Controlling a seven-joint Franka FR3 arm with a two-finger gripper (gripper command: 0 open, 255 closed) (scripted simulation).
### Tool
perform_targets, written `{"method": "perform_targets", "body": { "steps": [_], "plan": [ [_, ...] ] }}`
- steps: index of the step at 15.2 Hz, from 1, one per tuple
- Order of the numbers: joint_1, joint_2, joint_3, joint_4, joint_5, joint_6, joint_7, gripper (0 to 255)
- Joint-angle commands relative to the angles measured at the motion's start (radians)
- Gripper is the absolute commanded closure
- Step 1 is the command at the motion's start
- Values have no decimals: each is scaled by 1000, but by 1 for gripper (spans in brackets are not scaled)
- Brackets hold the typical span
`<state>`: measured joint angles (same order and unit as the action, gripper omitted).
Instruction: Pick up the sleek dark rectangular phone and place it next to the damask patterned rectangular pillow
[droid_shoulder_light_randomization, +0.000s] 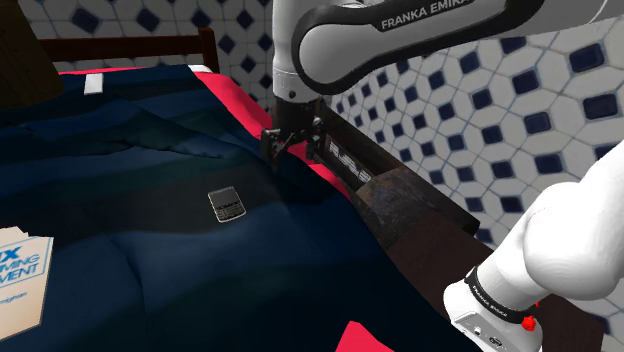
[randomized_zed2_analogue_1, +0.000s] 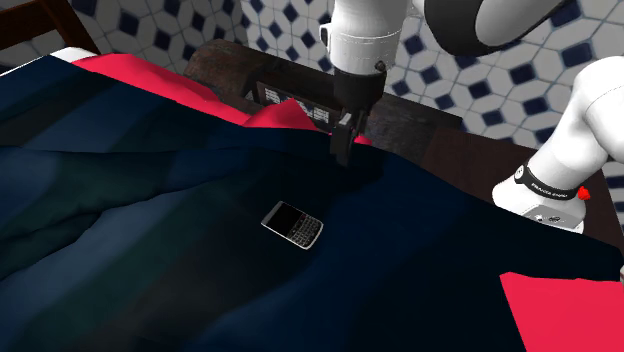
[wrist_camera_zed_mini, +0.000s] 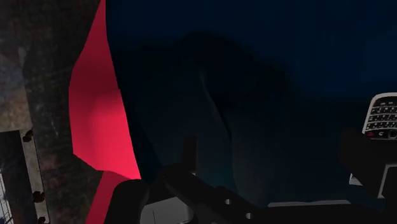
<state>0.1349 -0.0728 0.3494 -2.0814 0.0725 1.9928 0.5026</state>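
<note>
The claw (randomized_zed2_analogue_1: 343, 150), spread and empty, points down over the blanket (randomized_zed2_analogue_1: 150, 260) near the phone (randomized_zed2_analogue_1: 292, 225).

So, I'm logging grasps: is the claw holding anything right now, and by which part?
Nothing is held. The claw hangs open near the edge of the dark blue bedcover, and the phone lies flat on that cover, apart from it.

Bed before me: dark, worn wooden frame (droid_shoulder_light_randomization: 400, 195), red sheet (droid_shoulder_light_randomization: 235, 105) showing along its edge, rumpled navy blanket (droid_shoulder_light_randomization: 130, 150) spread over that. On the blanket lay a dark rectangular keypad phone (droid_shoulder_light_randomization: 227, 205), flat, face up. Well apart from it, at the shoulder view's lower left, lay a white card with blue lettering (droid_shoulder_light_randomization: 20, 280).
</note>
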Motion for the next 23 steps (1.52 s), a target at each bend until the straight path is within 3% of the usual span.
{"method": "perform_targets", "body": {
  "steps": [1, 12, 23],
  "plan": [
    [13, 73, 20, 48, -21, 27, 36, 0],
    [141, 459, 58, 428, -170, 30, 206, 0],
    [149, 497, 50, 379, -187, 116, 217, 0]
  ]
}}
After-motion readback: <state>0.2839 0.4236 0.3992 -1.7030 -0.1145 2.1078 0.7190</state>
